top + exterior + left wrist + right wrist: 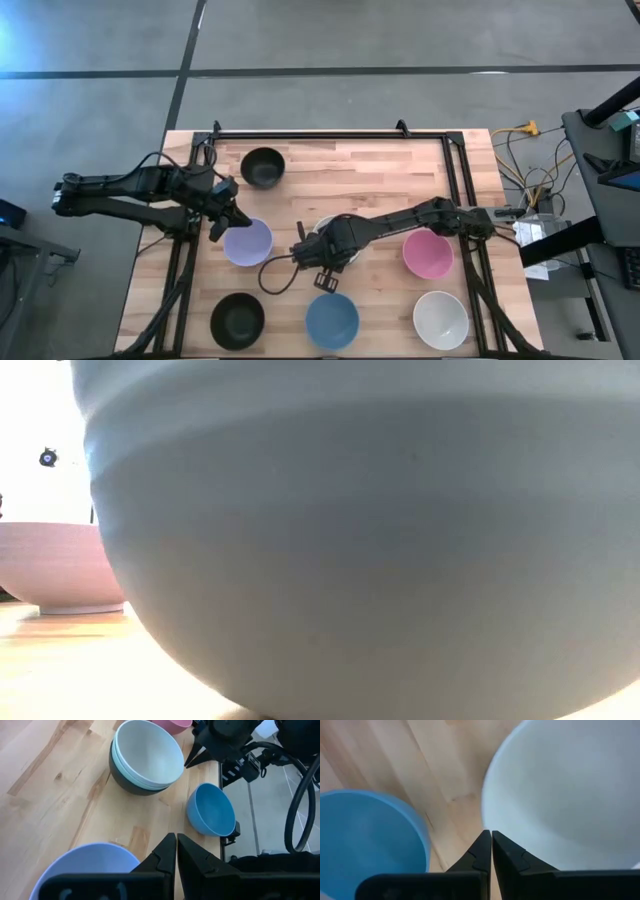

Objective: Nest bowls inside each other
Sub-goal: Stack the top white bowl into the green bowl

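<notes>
- On the pale wooden table [380, 170], the nested stack [145, 762], a white bowl in a pale green in a black, sits mid-table
- The lavender round bowl [247, 242] should go in level
- Left gripper [222, 218] pinched shut, empty, beside the lavender
- Right gripper [491, 842] closed on nothing between stack and blue bowl [331, 320]

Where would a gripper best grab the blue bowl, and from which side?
Probably by its rim. The blue bowl sits upright and open, alone on the table, so one finger could drop inside the wall and one outside, coming from straight above. Its smooth round outside looks too wide and slippery to squeeze whole.
</notes>
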